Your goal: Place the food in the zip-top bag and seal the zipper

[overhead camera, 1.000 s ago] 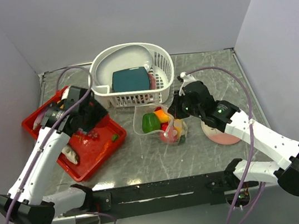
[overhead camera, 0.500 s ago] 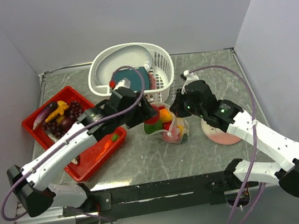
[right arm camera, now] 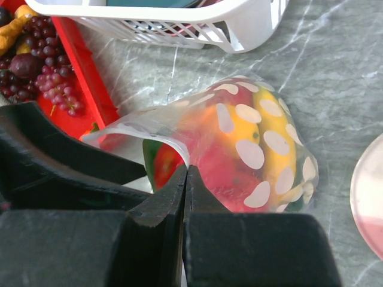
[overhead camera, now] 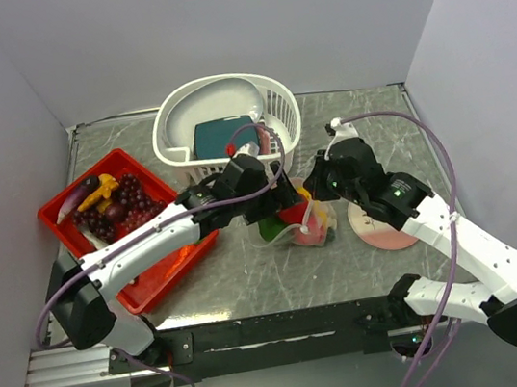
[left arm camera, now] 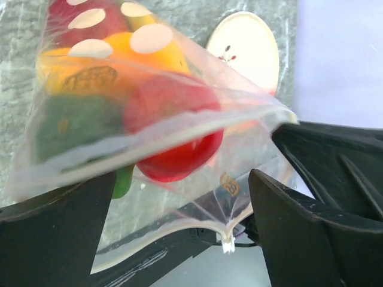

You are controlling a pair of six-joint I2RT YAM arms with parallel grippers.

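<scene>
The bag (right arm camera: pixel 251 149) lay on its side on the desk (overhead camera: pixel 252 277), part-filled. The right gripper (right arm camera: pixel 185 176) was clenched on its rim, apparently to hold the mouth open for the left gripper (left arm camera: pixel 182 185). That one was spread wide, gripping nothing, straddling a tomato (left arm camera: pixel 173 134) just inside.

Walls: plain pale lavender panels (overhead camera: pixel 233 22) close the upper frame and both sides.
Table: grey marbled tabletop (overhead camera: pixel 251 274), centre, evenly lit.
Frame: black rail (overhead camera: pixel 279 328) along the bottom edge.
</scene>
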